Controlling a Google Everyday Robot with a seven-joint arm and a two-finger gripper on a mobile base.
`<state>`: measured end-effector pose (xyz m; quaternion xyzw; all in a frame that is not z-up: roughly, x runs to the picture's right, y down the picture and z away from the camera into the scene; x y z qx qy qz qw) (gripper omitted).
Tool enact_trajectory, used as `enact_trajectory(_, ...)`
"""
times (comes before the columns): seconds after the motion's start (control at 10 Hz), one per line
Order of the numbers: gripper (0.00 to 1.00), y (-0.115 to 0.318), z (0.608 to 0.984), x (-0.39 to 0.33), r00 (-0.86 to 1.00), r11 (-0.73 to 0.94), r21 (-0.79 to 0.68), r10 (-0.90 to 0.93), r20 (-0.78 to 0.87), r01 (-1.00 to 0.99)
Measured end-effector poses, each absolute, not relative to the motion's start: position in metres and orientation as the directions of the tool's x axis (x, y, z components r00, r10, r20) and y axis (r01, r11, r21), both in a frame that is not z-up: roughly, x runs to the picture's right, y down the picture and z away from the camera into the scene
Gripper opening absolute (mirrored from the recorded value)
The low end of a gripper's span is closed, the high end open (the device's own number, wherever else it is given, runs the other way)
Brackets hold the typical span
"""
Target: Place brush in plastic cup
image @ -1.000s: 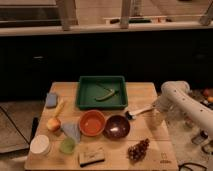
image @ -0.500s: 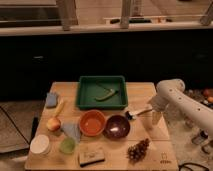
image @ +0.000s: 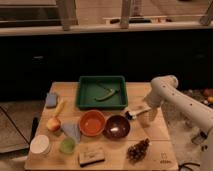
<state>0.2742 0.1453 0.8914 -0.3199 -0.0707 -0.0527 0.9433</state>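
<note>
Since a second ago the arm has shifted a little left, leaving the brush [image: 134,114] where it was. Its dark head now sits just off the right rim of the dark bowl [image: 116,126], about where it was before. The claw [image: 145,113] is at the right side of the tabletop [image: 160,150] and is still open near the white handle end, with the brush lying on the surface. A pale shape right under the claw may be the plastic cup [image: 144,120], but it is too blurred to be sure. If it is, the brush is close to it but not in it and not upright, so placing is not done. The handle would need tipping up over the opening. The green tray [image: 82,95] holds one curved greenish item [image: 106,94]. The orange bowl [image: 92,122] and the dark bowl look empty. A small green cup [image: 67,145] and a white round tub [image: 40,145] sit front left, contents unclear.
</note>
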Motion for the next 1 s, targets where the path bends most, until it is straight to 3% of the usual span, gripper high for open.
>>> enact_trajectory(0.6,0.05,0.135,0.892,0.269,0.981,0.784,-0.598,-0.078,0.177,0.170)
enact_trajectory(1.0,0.00,0.127,0.896,0.274,0.981,0.783,-0.598,-0.078,0.177,0.171)
